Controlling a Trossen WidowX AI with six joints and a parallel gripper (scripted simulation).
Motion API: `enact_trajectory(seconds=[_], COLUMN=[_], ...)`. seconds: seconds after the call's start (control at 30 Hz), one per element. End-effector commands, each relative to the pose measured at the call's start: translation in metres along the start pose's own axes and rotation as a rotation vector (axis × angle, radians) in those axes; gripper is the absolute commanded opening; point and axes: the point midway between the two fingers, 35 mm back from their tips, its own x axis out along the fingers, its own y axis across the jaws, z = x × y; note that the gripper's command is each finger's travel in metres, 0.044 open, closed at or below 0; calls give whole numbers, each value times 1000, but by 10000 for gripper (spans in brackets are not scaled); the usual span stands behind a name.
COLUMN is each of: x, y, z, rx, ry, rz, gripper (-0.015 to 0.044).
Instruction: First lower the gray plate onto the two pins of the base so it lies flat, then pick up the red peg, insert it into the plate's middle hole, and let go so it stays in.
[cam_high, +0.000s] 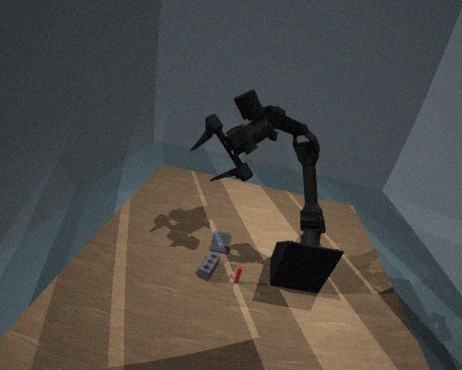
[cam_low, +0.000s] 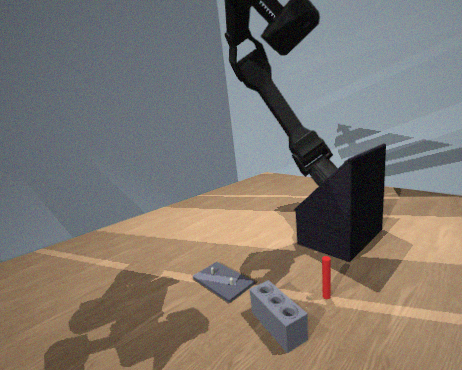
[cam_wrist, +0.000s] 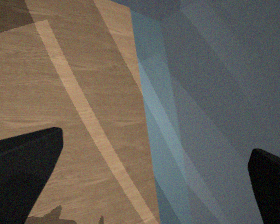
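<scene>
The gripper (cam_high: 208, 161) hangs high over the table's (cam_high: 150, 310) far side, spread wide and empty; the exterior view crops it out. Going rightward: the base (cam_low: 223, 281) with two pins, the gray plate (cam_low: 278, 314) just beside it, then the upright red peg (cam_low: 326, 277).

I can't find any words, numbers, labels or signs to read in any of my views.
</scene>
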Motion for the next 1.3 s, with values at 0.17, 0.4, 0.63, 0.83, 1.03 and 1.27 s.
enact_trajectory(seconds=[0.17, 0.4, 0.63, 0.83, 1.03, 1.27], x=[89, 117, 118, 152, 155, 161], y=[105, 190, 205, 246, 251, 258], z=[-72, -133, -144, -178, -183, -190], rx=[96, 158, 166, 165, 165, 165], ry=[322, 598, 653, 655, 656, 656], rz=[398, 687, 740, 739, 739, 739], gripper=[440, 440, 440, 440, 440, 440])
